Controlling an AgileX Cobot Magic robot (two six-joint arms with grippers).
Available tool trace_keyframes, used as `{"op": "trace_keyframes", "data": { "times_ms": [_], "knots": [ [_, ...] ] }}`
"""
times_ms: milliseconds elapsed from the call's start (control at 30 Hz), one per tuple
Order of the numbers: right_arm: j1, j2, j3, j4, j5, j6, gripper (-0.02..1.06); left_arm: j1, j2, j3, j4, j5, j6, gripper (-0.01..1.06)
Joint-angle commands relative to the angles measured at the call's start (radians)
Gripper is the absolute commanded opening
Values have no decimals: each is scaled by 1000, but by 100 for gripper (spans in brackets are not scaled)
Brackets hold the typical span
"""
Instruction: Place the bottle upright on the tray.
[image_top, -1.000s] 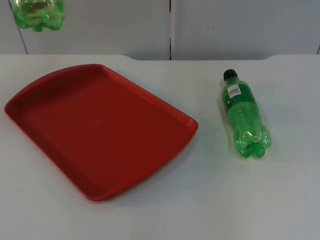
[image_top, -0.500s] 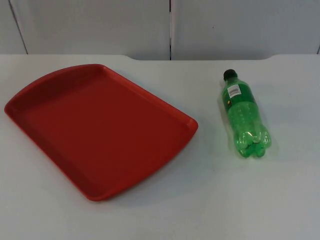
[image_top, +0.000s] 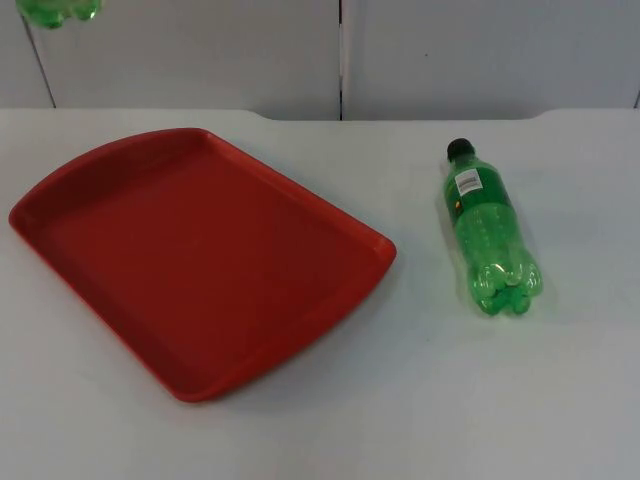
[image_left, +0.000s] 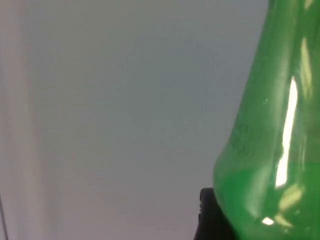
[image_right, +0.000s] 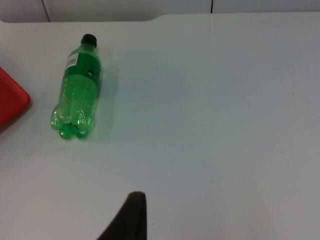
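A red tray (image_top: 120, 170) lies flat on the left half of the white table. One green bottle with a black cap (image_top: 487, 235) lies on its side to the right of the tray, cap toward the wall; the right wrist view also has this lying bottle (image_right: 77, 97). High at the far left, the base of a second green bottle (image_top: 55, 10) hangs in the air. Its green body (image_left: 270, 125) sits close against my left gripper (image_left: 207, 217), which is shut on it. My right gripper (image_right: 127, 220) hovers over bare table, apart from the lying bottle.
The grey partition wall (image_top: 340, 50) closes the table's far edge. Bare white table (image_top: 450, 400) stretches in front of the tray and around the lying bottle. The tray's corner (image_right: 12, 102) is in the right wrist view.
The held bottle at the far left rose out of the top view half a second ago; now its base is back at the upper edge. The lying bottle and tray have not moved.
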Motion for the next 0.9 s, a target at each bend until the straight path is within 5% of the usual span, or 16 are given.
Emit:
{"op": "trace_keyframes", "data": {
  "times_ms": [0,433,867],
  "knots": [
    [3,-4,2,2,1,-1,105,4,-6,4,7,-38,37,0],
    [3,-4,2,2,1,-1,105,4,0,4,17,-27,55,0],
    [3,-4,2,2,1,-1,105,4,266,4,-66,-362,305,0]
  ]
}}
